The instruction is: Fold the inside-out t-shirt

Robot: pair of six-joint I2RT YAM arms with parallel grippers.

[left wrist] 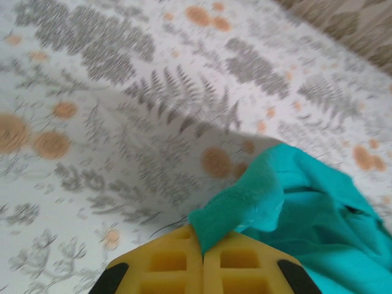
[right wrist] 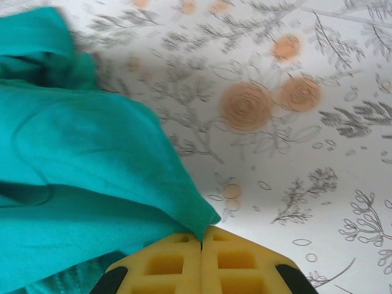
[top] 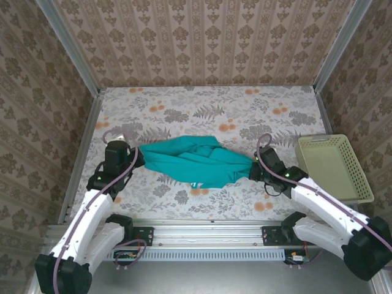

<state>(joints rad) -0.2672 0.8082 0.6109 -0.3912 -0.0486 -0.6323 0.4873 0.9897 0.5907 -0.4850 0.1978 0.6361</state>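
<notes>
- The left fingers are pressing flat together on a small nub of teal cloth, so they are gripping the left end of the t-shirt.
- The right fingers are likewise clamping together on a pointed corner of the same cloth at its right end.
- The t-shirt is lying bunched in a long, rumpled band across the middle of the flowered tabletop, stretching from one arm to the other and showing plain teal but for a small white mark near the lower edge.
- In the left wrist view the pinched end is casting a shadow on the tabletop, so it seems to be sitting slightly raised. Whether the middle of the band is touching the surface I cannot tell.
- Holding opposite ends is probably meant to let the arms draw the cloth taut and spread it flat before any fold is being made. The folding itself looks not yet begun.
- Each grip is catching only a small bit of fabric, so a hard pull could be slipping an end free.
- The yellow basket is standing apart at the right, not touching the cloth.
</notes>
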